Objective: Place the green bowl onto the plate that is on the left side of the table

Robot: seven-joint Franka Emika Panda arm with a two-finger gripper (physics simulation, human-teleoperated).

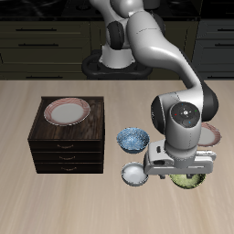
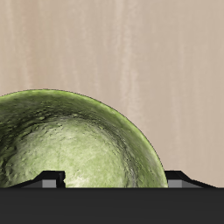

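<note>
Claw (image 1: 186,174) hangs low over the green bowl (image 1: 188,180), which sits on the desk (image 1: 55,206) near the front edge; my wrist housing covers most of it in the exterior view, leaving only its front part showing. In my own view the bowl (image 2: 70,144) fills much of the frame, its mottled yellow-green glaze pitted and glossy, the rim a thin smooth curve. Only the dark tips of my fingers (image 2: 51,178) peek in beside that rim, but they sit well apart, so I am spread and not yet gripping.

I judge I am placed straight above so one finger can drop inside the rim and one outside, the usual way to pinch a thin-walled bowl.

A plate lies just behind my wrist, flat, pale with a reddish band, half hidden by my arm. The plate I am to use, a similar one (image 1: 67,111), rests on top of a dark wooden drawer cabinet (image 1: 66,146). A blue patterned bowl (image 1: 132,139) and a small white bowl (image 1: 135,173) stand close together beside me, near enough to bump when I lift.
</note>
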